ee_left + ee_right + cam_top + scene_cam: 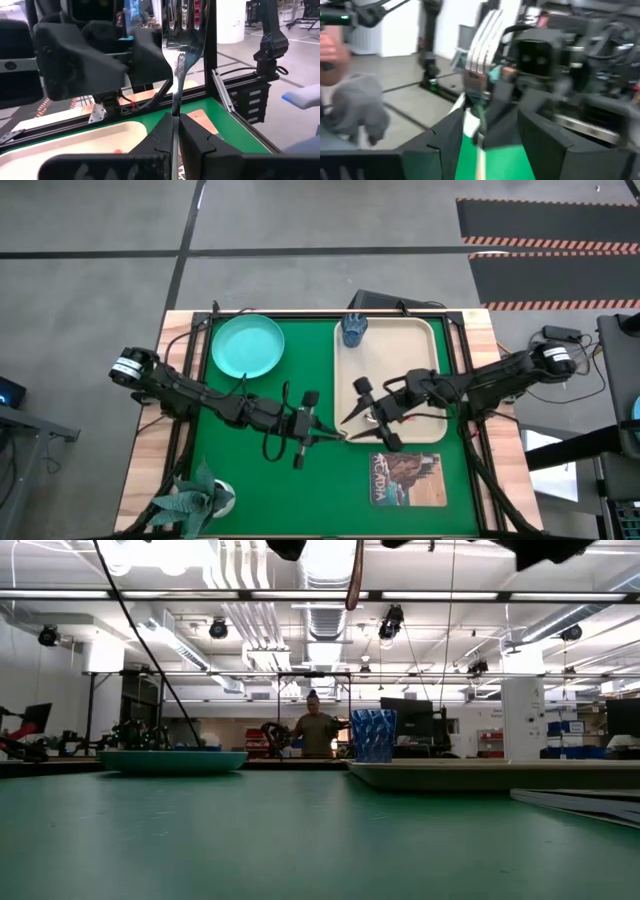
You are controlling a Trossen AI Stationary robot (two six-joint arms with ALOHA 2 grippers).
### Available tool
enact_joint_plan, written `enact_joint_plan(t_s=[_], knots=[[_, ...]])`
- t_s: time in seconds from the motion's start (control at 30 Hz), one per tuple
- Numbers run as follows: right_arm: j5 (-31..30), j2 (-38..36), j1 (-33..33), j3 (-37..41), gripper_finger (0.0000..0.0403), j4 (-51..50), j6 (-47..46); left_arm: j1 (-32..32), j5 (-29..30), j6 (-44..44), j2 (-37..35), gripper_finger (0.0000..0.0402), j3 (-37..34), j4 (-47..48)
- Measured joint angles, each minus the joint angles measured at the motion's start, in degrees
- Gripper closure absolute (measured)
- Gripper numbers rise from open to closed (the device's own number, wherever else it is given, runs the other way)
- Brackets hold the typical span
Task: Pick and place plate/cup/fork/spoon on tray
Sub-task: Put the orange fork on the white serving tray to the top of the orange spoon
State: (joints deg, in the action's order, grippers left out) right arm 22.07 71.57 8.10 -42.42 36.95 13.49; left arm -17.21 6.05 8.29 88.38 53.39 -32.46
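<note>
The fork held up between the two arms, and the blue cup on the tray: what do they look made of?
The slim fork with silver pronged head looks like polished metal: its tines mirror the room. Its handle is visible. The small blue see-through cup looks like ribbed translucent plastic, possibly glass, since light passes through its walls. The beige rectangular tray under it looks matte, probably plastic.

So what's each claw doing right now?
Left gripper: shut on the fork.
Right gripper: jaws open, holding nothing.

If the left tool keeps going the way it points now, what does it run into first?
Probably the right tool: the left tool, shut on the fork, points at it over the tray edge. Depth is unclear.
</note>
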Motion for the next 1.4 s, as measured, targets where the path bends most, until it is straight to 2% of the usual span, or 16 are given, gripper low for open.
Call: enact_joint_plan(t_s=[0.17, 0.27, 0.37, 0.57, 0.73, 0.8, 1.3, 1.4], knots=[[4.1, 3.9, 0.0, -5.5, 0.0212, -5.3, 0.5, 0.0, -3.9, -0.4, 0.0, 0.0402, 0.0, -0.2], [8.7, 6.2, 0.0, -7.5, 0.0211, -5.5, 0.6, 0.0, -6.5, -0.4, 0.0, 0.0402, 0.0, -0.8], [12.5, 8.1, 0.0, -9.4, 0.0223, -5.5, 0.6, 0.0, -7.0, -0.5, 0.0, 0.0402, 0.0, -1.2], [13.3, 11.0, 0.0, -11.9, 0.0296, -5.4, 1.7, 0.0, -7.0, -0.6, -0.1, 0.0402, 0.0, -1.1], [14.0, 10.8, 0.0, -11.7, 0.0370, -5.8, 4.8, 0.0, -7.0, -1.8, -0.1, 0.0400, -0.2, -1.1], [13.9, 10.6, 0.0, -11.7, 0.0387, -6.4, 5.9, 0.0, -7.0, -1.9, -0.1, 0.0394, -0.2, -1.2], [14.3, 10.6, -0.3, -11.6, 0.0394, -6.9, 7.1, 0.2, -6.6, -1.9, -0.1, 0.0381, -0.2, -1.0], [14.5, 10.6, -0.3, -11.6, 0.0394, -7.1, 7.1, 0.2, -6.6, -1.9, -0.1, 0.0367, -0.2, -0.5]])
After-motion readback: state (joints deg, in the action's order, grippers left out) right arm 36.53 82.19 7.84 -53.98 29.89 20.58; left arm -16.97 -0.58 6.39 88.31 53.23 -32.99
